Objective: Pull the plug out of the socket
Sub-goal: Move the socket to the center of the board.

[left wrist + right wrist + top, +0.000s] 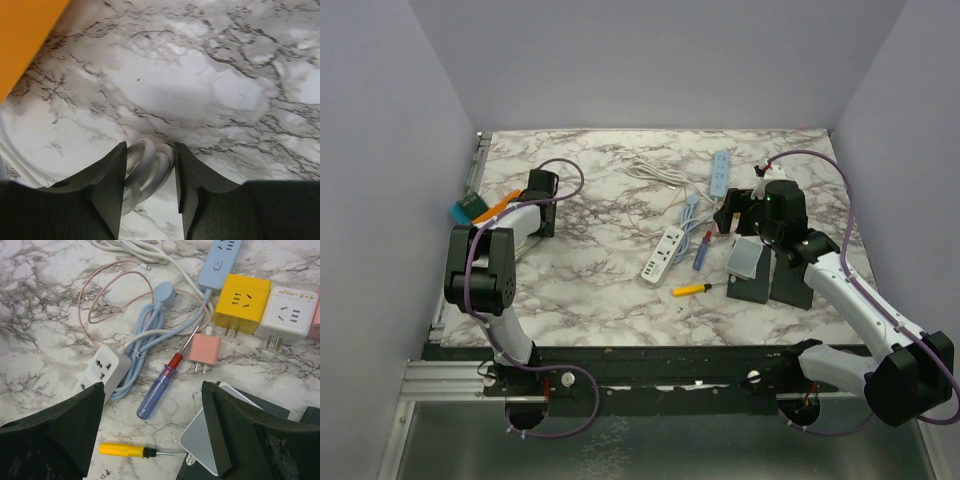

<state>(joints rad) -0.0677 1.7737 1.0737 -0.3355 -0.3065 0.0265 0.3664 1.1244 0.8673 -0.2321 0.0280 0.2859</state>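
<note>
A white power strip lies mid-table; in the right wrist view its sockets look empty. A blue power strip lies behind it. A grey flat adapter rests on a black block, one prong showing at its edge. My right gripper is open wide and hovers near a blue screwdriver, holding nothing. My left gripper is at the far left, away from the strips. Its jaws press on a white coiled cable on the table.
A pink charger, a yellow cube adapter and a white cube adapter lie unplugged. A bundled blue cable and a yellow screwdriver lie nearby. An orange object and a teal one sit at the left edge.
</note>
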